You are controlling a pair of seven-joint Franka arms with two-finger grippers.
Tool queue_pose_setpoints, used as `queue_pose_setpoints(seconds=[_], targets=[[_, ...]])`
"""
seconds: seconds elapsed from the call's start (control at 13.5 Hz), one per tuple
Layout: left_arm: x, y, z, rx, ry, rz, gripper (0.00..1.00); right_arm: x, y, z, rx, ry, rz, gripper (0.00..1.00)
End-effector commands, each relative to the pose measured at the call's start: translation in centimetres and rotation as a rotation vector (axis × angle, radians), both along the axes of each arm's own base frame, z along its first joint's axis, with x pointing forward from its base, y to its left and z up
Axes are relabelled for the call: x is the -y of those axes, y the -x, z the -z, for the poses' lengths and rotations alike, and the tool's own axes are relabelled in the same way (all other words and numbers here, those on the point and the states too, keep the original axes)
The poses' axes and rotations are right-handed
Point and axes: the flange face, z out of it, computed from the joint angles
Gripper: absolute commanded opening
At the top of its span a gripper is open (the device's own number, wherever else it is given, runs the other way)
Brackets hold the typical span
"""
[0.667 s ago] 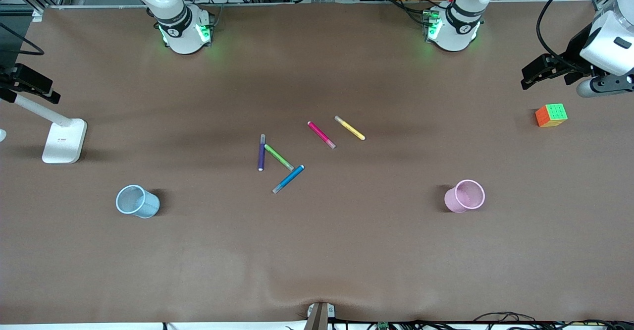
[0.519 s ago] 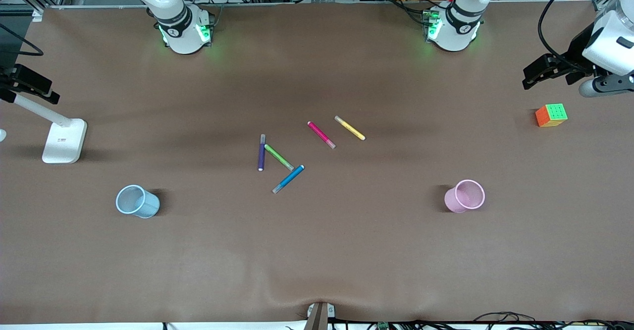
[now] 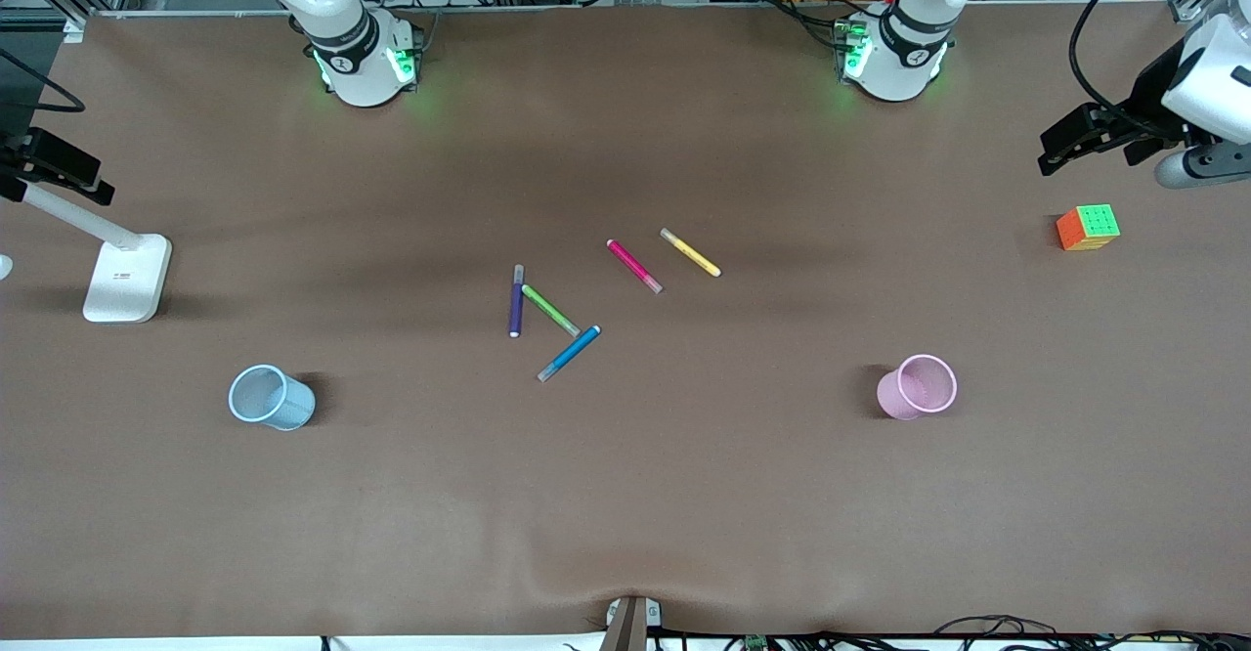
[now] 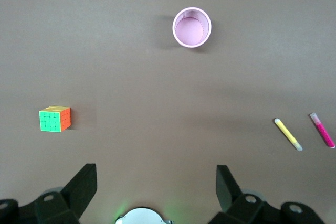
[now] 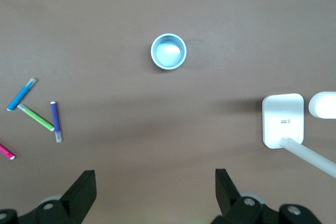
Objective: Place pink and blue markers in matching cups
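Brown matting covers the table [image 3: 684, 495], and I see nothing picked up yet. The pink marker [image 3: 634, 266] and blue marker [image 3: 569, 353] lie mid-frame among the purple marker [image 3: 515, 300], green marker [image 3: 550, 310] and yellow marker [image 3: 690, 252]. The blue cup [image 3: 271, 397] stands lower left, the pink cup [image 3: 917, 387] lower right. The left gripper [image 4: 156, 190] hangs high near the cube [image 3: 1087, 227], jaws wide and empty; the right gripper [image 5: 155, 192] is likewise spread, over the table between its arm's base and the blue cup. I judge the next move a descent onto one marker without nudging its neighbours. Against the earlier frame, the left arm's hand at upper right has drifted slightly toward the edge.
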Motion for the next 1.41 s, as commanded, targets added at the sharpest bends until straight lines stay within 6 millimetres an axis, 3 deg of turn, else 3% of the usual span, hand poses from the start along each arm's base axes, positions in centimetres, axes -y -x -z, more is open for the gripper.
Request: queue_pose_setpoints(seconds=[0.0, 0.37, 0.81, 1.04, 1.33], targets=[[-0.3, -0.2, -0.6, -0.01, 0.001, 0.013, 1.0, 0.2, 0.1, -0.2, -0.008, 0.011, -0.008, 1.0], [-0.5, -0.8, 0.8, -0.054, 0.02, -0.002, 1.0, 0.4, 0.1, -0.2, -0.008, 0.011, -0.004, 1.0], [2.9, -2.7, 5.6, -0.162, 0.144, -0.051, 1.0, 0.4, 0.1, -0.2, -0.008, 0.011, -0.004, 1.0], [7.5, -3.7, 8.8, -0.197, 0.135, -0.061, 1.0, 0.4, 0.1, -0.1, -0.01, 0.011, -0.004, 1.0], [14.8, -4.5, 12.7, -0.203, 0.11, -0.211, 1.0, 0.3, 0.1, -0.1, -0.01, 0.011, -0.002, 1.0]])
